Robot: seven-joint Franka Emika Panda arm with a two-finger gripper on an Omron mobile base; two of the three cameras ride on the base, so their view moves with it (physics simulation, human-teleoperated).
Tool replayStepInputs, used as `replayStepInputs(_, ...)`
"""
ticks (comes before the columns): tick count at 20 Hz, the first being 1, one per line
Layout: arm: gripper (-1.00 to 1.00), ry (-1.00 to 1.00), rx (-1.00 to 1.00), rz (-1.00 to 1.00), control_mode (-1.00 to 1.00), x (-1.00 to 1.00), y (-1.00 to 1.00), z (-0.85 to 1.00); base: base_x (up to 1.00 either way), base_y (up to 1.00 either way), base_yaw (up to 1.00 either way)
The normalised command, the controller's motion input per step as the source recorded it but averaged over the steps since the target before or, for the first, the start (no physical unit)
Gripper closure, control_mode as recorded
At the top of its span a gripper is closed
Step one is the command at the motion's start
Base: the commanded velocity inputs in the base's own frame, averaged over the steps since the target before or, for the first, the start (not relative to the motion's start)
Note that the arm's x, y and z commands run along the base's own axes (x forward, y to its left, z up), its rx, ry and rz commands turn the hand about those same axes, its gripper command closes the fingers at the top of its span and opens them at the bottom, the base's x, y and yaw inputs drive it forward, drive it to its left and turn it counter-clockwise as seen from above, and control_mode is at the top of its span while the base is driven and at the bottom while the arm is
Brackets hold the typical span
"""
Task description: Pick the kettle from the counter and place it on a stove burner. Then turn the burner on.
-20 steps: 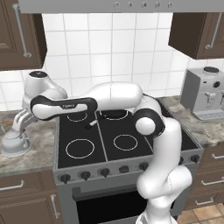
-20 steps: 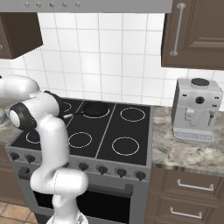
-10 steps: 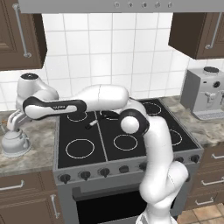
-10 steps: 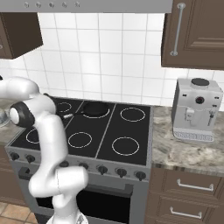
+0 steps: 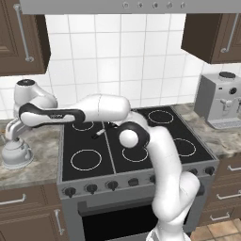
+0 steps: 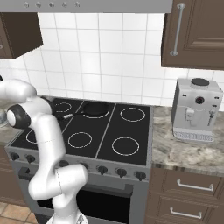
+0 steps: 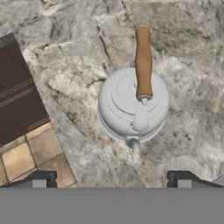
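The counter (image 5: 40, 148) is a mottled stone slab running along the tiled wall, broken in the middle by the black glass cooktop (image 5: 127, 141). On the left stretch, the kettle (image 5: 16, 153) stands upright, at about 9 o'clock from the cooktop in the left base view, well apart from the glass edge and near the counter's front edge. Bare stone lies between it and the cooktop.

On the right stretch of counter a coffee machine (image 6: 197, 109) stands by the wall, at 3 o'clock from the cooktop and far from the kettle. A black frying pan (image 6: 95, 109) sits on a rear ring of the cooktop. The stove burner (image 5: 86, 159), a wide white ring at the front left of the glass, is bare, with open glass around it.

The arm reaches leftward across the cooktop, its hand above the kettle. In the hand view the kettle (image 7: 133, 105) sits just above centre, ringed by open stone at every side; the counter's front edge with dark cabinet and floor tile lies at 8 to 9 o'clock. Its brown handle (image 7: 143, 63) points to 12 o'clock, its spout to 6 o'clock.

The fingers (image 7: 181, 178) are spread wide, tips at 7 and 5 o'clock, clear of the kettle and touching nothing.
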Motion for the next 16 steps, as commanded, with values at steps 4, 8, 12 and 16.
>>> replayStepInputs(4, -1.0, 0.0, 0.0, 0.0, -1.0, 0.11, 0.03, -0.37, 0.0, 0.0, 0.0)
replayStepInputs(8, -1.0, 0.0, 0.0, 0.0, -1.0, 0.13, 0.04, -0.23, 0.0, 0.0, 0.0)
replayStepInputs(12, -1.0, 0.0, 0.0, 0.0, -1.0, 0.19, 0.09, -0.19, 0.0, 0.0, 0.0)
replayStepInputs(16, -1.0, 0.0, 0.01, 0.0, -1.0, 0.24, 0.18, -0.18, 0.0, 0.0, 0.0)
